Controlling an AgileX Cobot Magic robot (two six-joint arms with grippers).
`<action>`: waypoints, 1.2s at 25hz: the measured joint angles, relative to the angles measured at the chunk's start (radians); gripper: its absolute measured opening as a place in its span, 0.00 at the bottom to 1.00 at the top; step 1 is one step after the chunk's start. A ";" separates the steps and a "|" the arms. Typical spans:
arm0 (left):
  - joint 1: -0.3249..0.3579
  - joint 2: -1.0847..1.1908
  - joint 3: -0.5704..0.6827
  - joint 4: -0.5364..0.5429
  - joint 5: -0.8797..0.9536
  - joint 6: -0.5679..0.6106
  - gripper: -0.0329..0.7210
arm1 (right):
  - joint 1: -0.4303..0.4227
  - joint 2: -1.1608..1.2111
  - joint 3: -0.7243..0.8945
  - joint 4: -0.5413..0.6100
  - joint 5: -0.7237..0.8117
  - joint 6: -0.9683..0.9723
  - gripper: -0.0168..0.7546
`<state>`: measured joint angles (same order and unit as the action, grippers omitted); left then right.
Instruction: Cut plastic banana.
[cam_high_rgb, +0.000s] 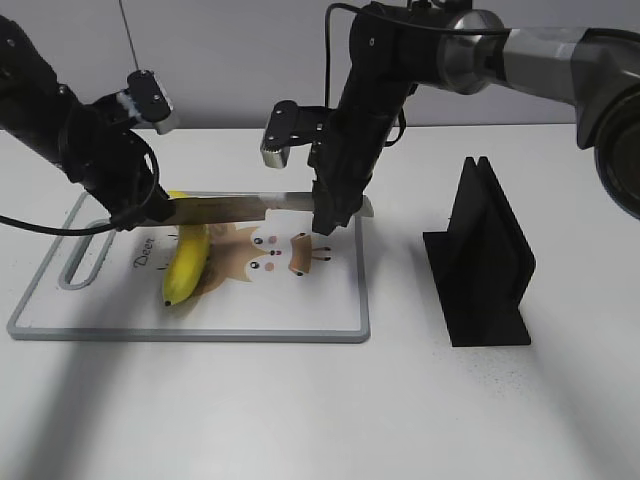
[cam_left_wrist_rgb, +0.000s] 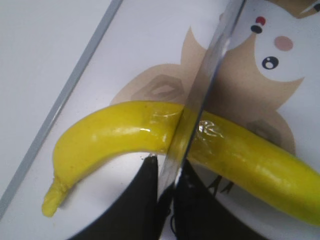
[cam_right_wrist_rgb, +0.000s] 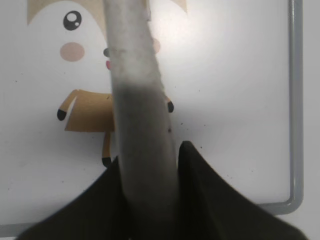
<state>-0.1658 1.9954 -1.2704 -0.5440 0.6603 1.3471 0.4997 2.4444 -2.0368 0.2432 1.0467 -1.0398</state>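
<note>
The plastic banana (cam_high_rgb: 188, 262) lies on the white cutting board (cam_high_rgb: 200, 330), yellow and curved. A knife (cam_high_rgb: 240, 206) is held level across it. My left gripper (cam_high_rgb: 140, 205) is shut on the blade's tip end. My right gripper (cam_high_rgb: 335, 210) is shut on the grey handle (cam_right_wrist_rgb: 137, 100). In the left wrist view the blade (cam_left_wrist_rgb: 210, 65) crosses the banana (cam_left_wrist_rgb: 120, 132) near its middle, its edge against the skin, and runs between my left fingers (cam_left_wrist_rgb: 172, 175). In the right wrist view my fingers (cam_right_wrist_rgb: 150, 165) clamp the handle above the board's cartoon print.
The board has a grey rim (cam_left_wrist_rgb: 65, 95) (cam_right_wrist_rgb: 296, 100) and a handle slot (cam_high_rgb: 85, 262) at its left end. A black upright stand (cam_high_rgb: 480, 260) is on the table to the right of the board.
</note>
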 joint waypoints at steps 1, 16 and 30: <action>0.000 0.001 0.000 -0.003 0.001 0.001 0.13 | 0.000 0.000 0.000 0.000 -0.001 0.000 0.31; 0.001 0.009 -0.004 -0.021 -0.001 0.001 0.15 | -0.001 0.006 -0.001 -0.001 -0.003 0.001 0.31; 0.001 0.018 -0.008 -0.027 -0.010 0.001 0.16 | -0.003 0.013 -0.002 -0.002 -0.019 0.001 0.31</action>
<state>-0.1648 2.0137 -1.2784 -0.5711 0.6506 1.3482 0.4964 2.4578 -2.0388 0.2411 1.0274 -1.0391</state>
